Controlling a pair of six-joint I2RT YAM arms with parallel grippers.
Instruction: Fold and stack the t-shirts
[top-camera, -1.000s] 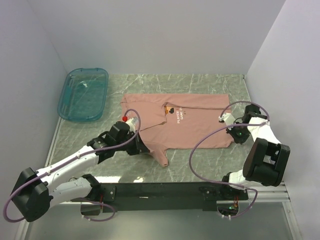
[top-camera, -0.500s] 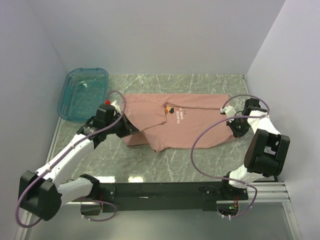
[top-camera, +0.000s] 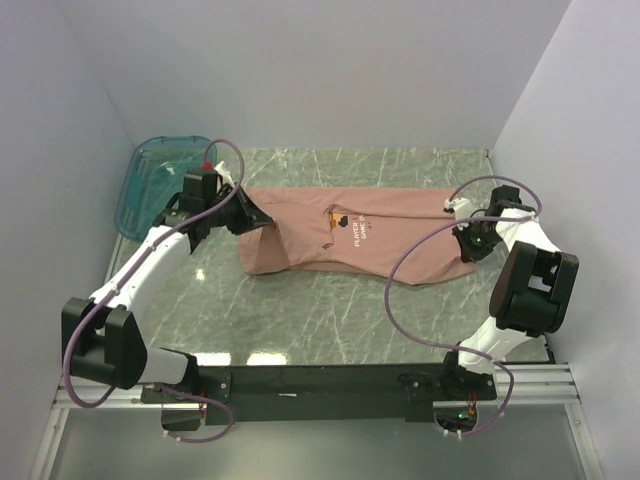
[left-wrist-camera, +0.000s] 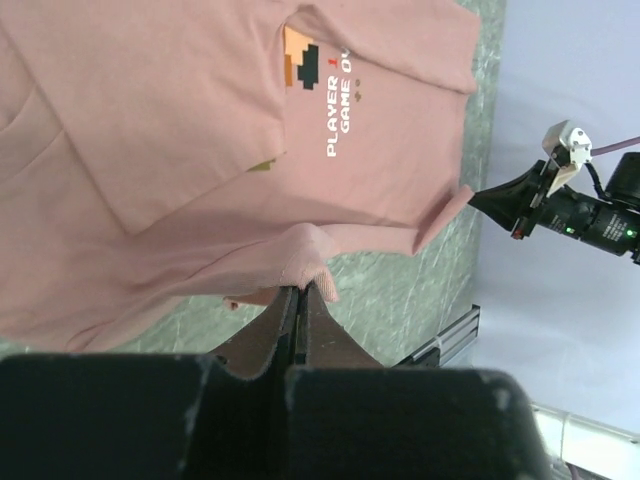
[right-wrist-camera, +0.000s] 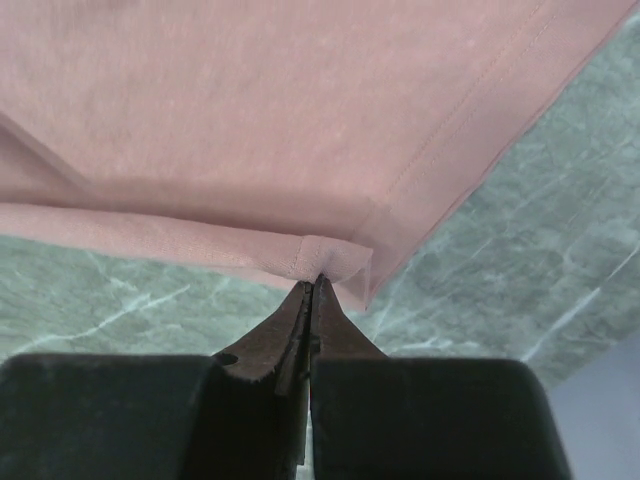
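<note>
The dusty-pink t-shirt (top-camera: 350, 240) lies across the middle of the marble table, its pixel figure and white text facing up. My left gripper (top-camera: 252, 217) is shut on the shirt's left edge and holds it lifted; the pinched fold of cloth (left-wrist-camera: 305, 265) shows at the fingertips in the left wrist view. My right gripper (top-camera: 462, 238) is shut on the shirt's right hem corner (right-wrist-camera: 330, 262), held just above the table. The shirt's back strip is folded over toward the front.
A translucent teal bin (top-camera: 160, 180) stands at the back left by the wall. The side walls close in on both sides. The black rail (top-camera: 330, 385) with the arm bases runs along the near edge.
My left gripper has carried the shirt's near-left part up and back toward the bin. My right gripper moved slightly back with the right hem.
</note>
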